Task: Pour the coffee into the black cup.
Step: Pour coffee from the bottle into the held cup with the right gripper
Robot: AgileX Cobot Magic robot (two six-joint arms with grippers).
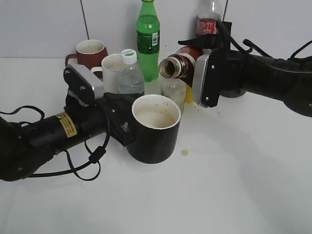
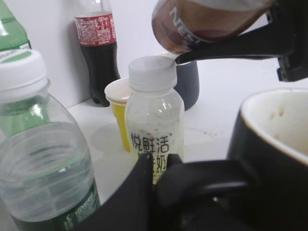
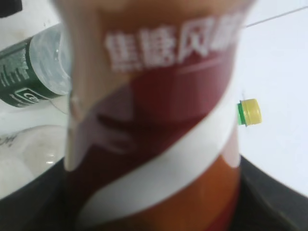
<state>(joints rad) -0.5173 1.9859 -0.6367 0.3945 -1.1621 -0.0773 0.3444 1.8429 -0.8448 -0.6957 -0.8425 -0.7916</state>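
The black cup (image 1: 153,131) stands on the white table, off-white inside with a beige film at the bottom. My left gripper (image 1: 121,127) is shut on its black loop handle (image 2: 211,183); the cup's rim also shows in the left wrist view (image 2: 274,139). My right gripper (image 1: 197,61) is shut on the brown coffee bottle (image 1: 181,66) and holds it tipped about level. Its open mouth points left, above and behind the cup. No stream shows. The bottle fills the right wrist view (image 3: 154,120) and shows at the top of the left wrist view (image 2: 202,19).
Behind the cup stand a water bottle (image 1: 130,73), a white mug (image 1: 112,68), a reddish-brown mug (image 1: 90,52), a green bottle (image 1: 147,34), a cola bottle (image 2: 96,48), a small milk bottle (image 2: 154,120), a yellow cup (image 2: 119,103) and a dark grey mug (image 2: 188,82). A brown drip (image 1: 185,152) lies on the table.
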